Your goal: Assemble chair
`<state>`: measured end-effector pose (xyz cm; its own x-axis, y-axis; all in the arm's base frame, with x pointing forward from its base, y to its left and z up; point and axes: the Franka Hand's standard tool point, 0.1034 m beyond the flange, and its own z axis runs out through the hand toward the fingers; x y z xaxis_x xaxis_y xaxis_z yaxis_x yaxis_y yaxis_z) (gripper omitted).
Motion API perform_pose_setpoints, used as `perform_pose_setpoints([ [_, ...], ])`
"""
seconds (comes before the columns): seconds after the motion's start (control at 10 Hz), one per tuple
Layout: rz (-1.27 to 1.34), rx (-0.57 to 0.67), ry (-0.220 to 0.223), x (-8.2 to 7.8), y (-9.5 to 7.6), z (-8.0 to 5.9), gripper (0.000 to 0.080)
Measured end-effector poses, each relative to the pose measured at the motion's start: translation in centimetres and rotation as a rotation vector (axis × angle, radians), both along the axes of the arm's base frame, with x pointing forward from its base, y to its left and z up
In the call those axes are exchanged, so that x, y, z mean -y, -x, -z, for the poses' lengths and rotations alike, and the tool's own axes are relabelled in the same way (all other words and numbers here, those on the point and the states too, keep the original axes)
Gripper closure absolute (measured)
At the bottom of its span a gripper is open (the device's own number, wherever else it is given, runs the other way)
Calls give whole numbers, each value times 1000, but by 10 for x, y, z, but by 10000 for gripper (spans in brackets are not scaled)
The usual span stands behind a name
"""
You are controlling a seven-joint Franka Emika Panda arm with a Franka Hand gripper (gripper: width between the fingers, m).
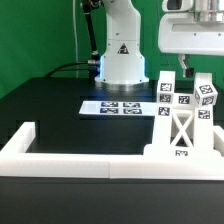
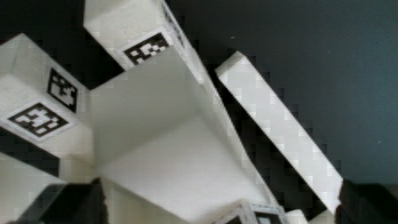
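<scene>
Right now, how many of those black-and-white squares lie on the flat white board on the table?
4, in a two-by-two block on the marker board, left of the chair parts in the exterior view. None appears hidden.

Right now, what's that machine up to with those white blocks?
A robot arm is putting together a small white chair from loose parts. The partly built chair stands on the black table against the white barrier wall, its X-braced panel facing the camera. The gripper hangs just above it with its jaws open, holding nothing. The marker board lies flat nearby.
</scene>
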<state>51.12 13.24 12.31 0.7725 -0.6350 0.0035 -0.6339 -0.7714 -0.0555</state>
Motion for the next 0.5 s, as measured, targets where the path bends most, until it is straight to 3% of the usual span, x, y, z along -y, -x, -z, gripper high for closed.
perform_pose_setpoints([
  [0.5, -39, 8, -9, 4, -7, -13, 150],
])
